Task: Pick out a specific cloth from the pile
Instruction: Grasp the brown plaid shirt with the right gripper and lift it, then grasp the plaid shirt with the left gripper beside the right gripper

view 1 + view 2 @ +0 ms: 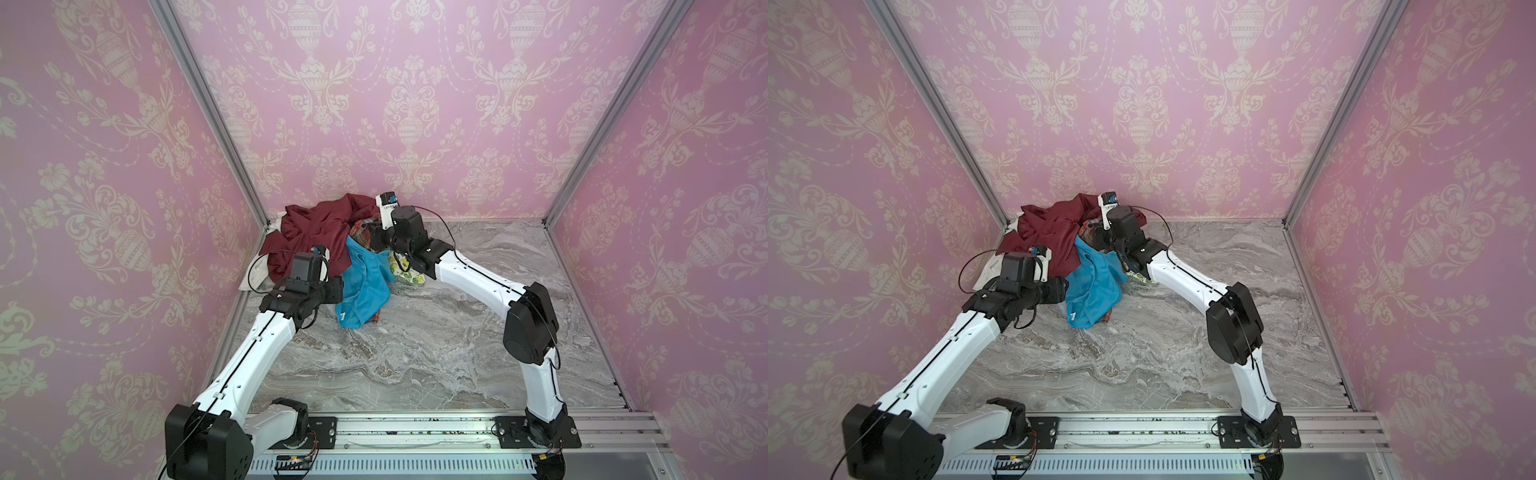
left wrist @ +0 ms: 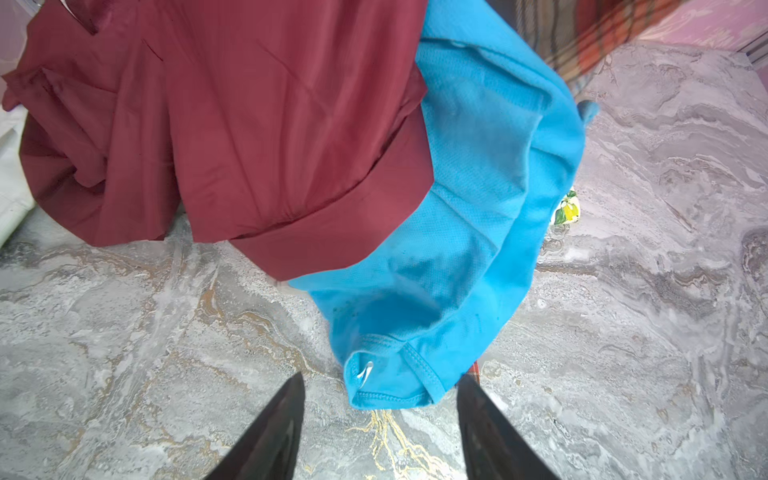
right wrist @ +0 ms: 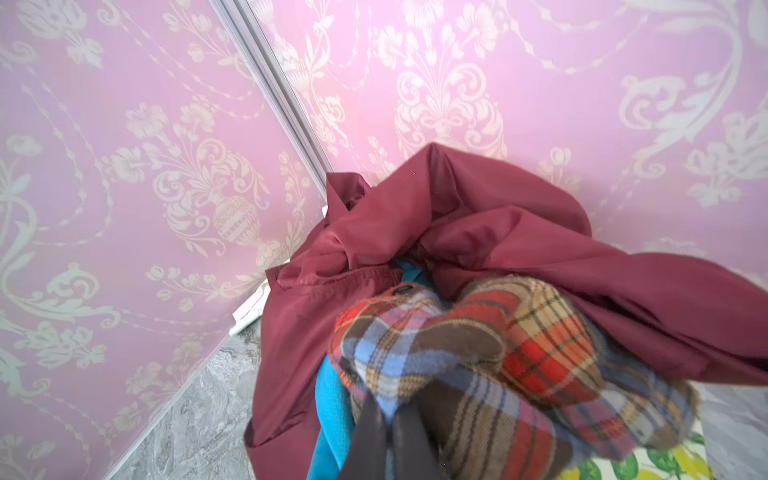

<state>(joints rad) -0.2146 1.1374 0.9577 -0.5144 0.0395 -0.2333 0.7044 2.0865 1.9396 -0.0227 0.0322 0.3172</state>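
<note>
Black and about half open, the left gripper (image 2: 381, 376) holds nothing and hangs low over the grey marble table (image 2: 145, 353) at the near edge of the pile (image 1: 345, 257). Further back, the big shiny maroon garment (image 1: 307, 232) and the bright blue mesh cloth (image 1: 365, 286) lie over the plaid flannel cloth in orange-red, brown and grey-blue checks (image 3: 478, 365), which is half buried between them. The right gripper (image 3: 386, 415) is closed on only a small fold of the plaid cloth. I think a pull could drag both covering pieces along, or the thick fold could slip out, because their weight rests on it.
</note>
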